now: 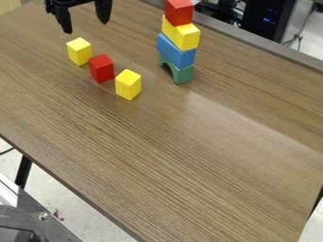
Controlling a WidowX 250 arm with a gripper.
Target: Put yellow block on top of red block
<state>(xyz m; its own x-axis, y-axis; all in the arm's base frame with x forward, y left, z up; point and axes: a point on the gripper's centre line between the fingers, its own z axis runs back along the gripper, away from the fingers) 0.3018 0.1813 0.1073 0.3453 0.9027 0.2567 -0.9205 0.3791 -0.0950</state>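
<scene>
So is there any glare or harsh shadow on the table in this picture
In the camera view, a pale, soft sheen lies across the wooden table, running from near the foot of the block tower toward the right edge; no hard-edged shadow stands out beside the tower.

hey op, no readable txt for you here tbh, no labels, brands, nums or signs you can make out. fyi the lil blue marks [267, 20] on the black case [257, 10] up top right are too small to read, sry
</scene>
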